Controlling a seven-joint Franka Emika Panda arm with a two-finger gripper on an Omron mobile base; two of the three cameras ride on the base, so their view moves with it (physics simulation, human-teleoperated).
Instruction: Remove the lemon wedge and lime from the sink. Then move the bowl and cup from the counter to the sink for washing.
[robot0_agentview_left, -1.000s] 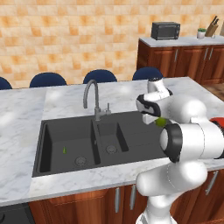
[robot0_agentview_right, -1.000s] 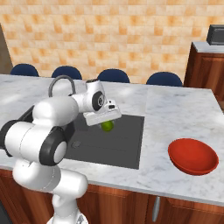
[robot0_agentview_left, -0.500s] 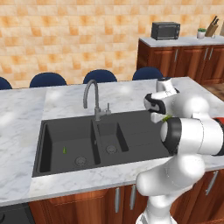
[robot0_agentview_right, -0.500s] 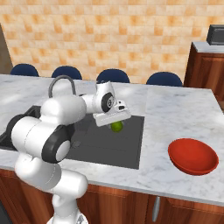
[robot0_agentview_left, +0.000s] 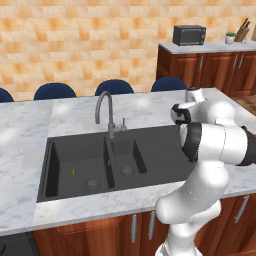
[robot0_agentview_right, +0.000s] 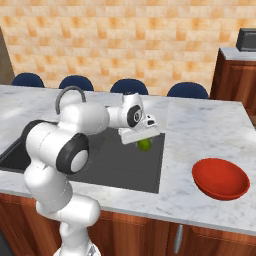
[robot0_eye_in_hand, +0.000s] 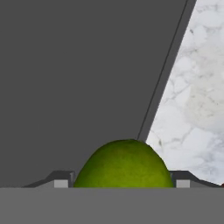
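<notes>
Near the centre of the right base view my gripper (robot0_agentview_right: 142, 139) holds the lime (robot0_agentview_right: 145, 144) between its jaws, above the right-hand rim of the sink (robot0_agentview_right: 125, 167). From the hand view the lime (robot0_eye_in_hand: 124, 164) fills the space between the fingers, with dark drainboard on the left and marble counter (robot0_eye_in_hand: 192, 100) on the right. My worry is that a round fruit released here could roll back down into the sink; I judge it wants setting down well onto the marble. It might also roll toward the bowl (robot0_agentview_right: 220, 178) at the lower right of that view. At the lower left of the left base view the lemon wedge (robot0_agentview_left: 74, 171) lies in the left basin. Beyond the island stand blue chairs (robot0_agentview_left: 114, 86), an orange tiled wall and a microwave (robot0_agentview_left: 189, 35).
</notes>
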